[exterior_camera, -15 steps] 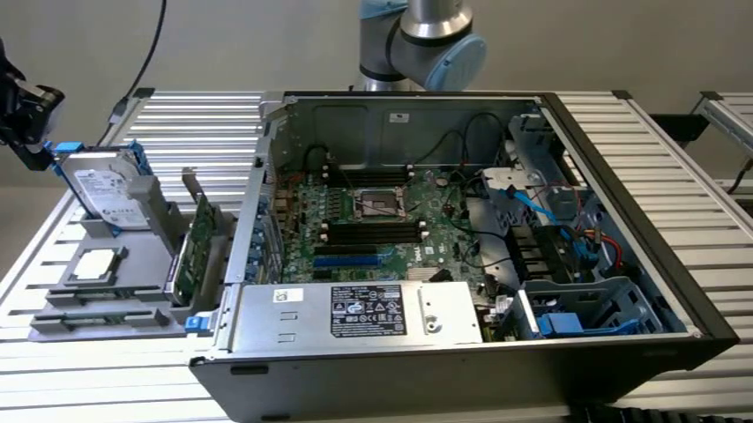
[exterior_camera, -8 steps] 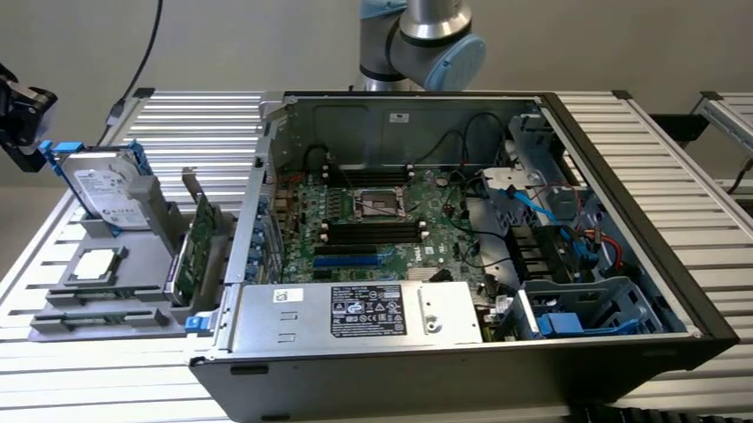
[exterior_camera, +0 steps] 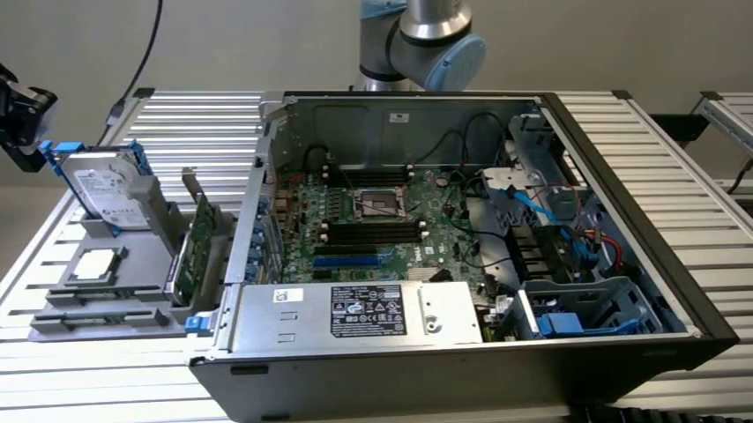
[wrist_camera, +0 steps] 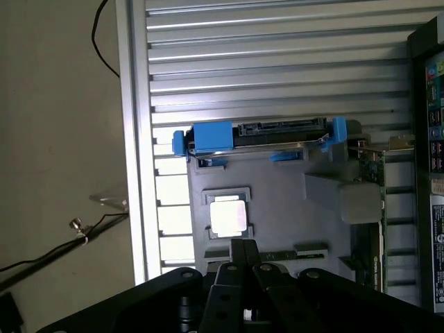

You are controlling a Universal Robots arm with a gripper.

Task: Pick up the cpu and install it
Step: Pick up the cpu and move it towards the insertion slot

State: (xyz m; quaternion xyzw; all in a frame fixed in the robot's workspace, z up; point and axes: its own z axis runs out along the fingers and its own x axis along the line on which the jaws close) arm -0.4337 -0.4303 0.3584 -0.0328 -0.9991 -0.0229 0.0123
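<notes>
1. In the wrist view the pincer [wrist_camera: 243, 244] hovers with its 2 black fingers drawn together, gripping nothing. Its body is cut off by the frame edge.
2. Nearest to the tips we see the cpu [wrist_camera: 227, 215], lying flat in a square recess of the grey holder [wrist_camera: 291, 215]. Glare washes out its top plate.
3. Beyond it on that holder the hard drive [wrist_camera: 277, 133] stands on edge in blue brackets.
4. A green card [wrist_camera: 374, 180] stands at the holder's edge, partly hidden.
5. In the exterior view the holder sits on the slatted bench [exterior_camera: 659, 159], to the exterior view's left of the open computer case [exterior_camera: 612, 220].
6. Inside the case we see the socket [exterior_camera: 379, 204], too small to make out in detail.
</notes>
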